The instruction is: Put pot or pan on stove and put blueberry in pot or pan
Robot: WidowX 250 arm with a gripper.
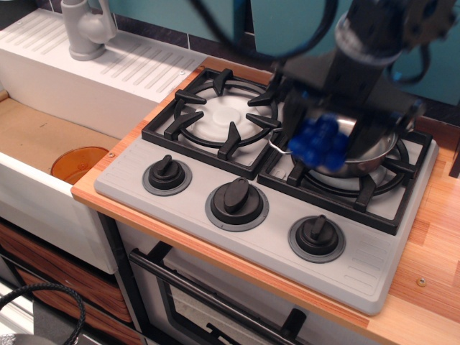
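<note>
Honestly the main worry here is the drop. The berry [321, 141] is hanging right around the pot's near-left rim rather than clearly over the middle, so if the jaws are letting go now it could be clipping the rim and bouncing off onto the grate or rolling down toward the knobs [317, 238] at the desk's front edge. It's a lumpy cluster of glossy balls, so I'm guessing it's rolling unpredictably once loose. Second thing: the pot [366, 147] is light and shiny and just sitting on the right-hand grate toward the desk's back right corner. If the gripper [325, 136] is coming down too low it could be nudging the rim or snagging the thin wire handle sticking out on the left, and shoving the pot off the burner, which undoes the first half of the job.

As for the jaws, they're pinching the berry from both sides, spread only about as wide as the cluster itself. Motion blur is making the fingertips mushy, so I can't say whether they're brushing the pot rim or hanging just above it. The stove [359, 269] itself is looking fine.
</note>
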